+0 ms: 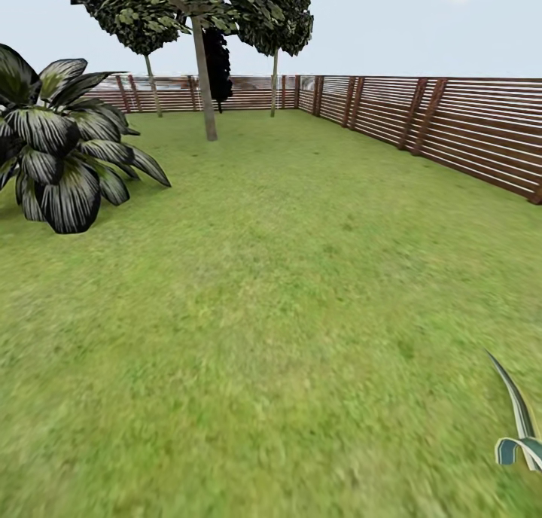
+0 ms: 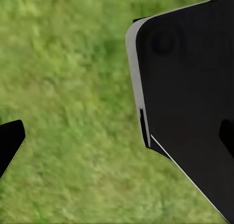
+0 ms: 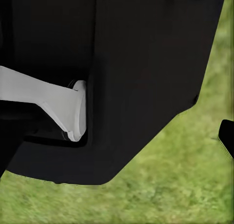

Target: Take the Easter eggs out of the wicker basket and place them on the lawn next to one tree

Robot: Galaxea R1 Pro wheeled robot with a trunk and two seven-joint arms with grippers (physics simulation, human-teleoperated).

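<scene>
The left gripper is open: the left wrist view shows two dark fingertips wide apart at the picture's edges, one of them over a large black robot panel (image 2: 190,102) with a pale rim, and the right wrist view shows one dark fingertip (image 3: 227,136) next to a black robot body (image 3: 141,77) with a white piece (image 3: 58,104) set into it, so whether the right gripper's fingers stand apart or together is hidden. Beneath both lies mottled green grass. From the head camera the lawn (image 1: 286,292) spreads wide and flat, blurred in the near part. A brown wooden fence (image 1: 459,126) of horizontal slats runs along the right side and across the far end, closing the garden under a pale sky. The tree (image 1: 204,81) with the straight grey-brown trunk stands far off on the grass, short of the back fence, its leafy canopy overhead. Thin-trunked trees (image 1: 274,81) and a dark bushy tree (image 1: 218,66) stand close to the far fence. A large plant with dark, white-streaked leaves (image 1: 60,149) sits on the grass at the left, and a striped leaf tip (image 1: 519,428) pokes in at the lower right corner.
</scene>
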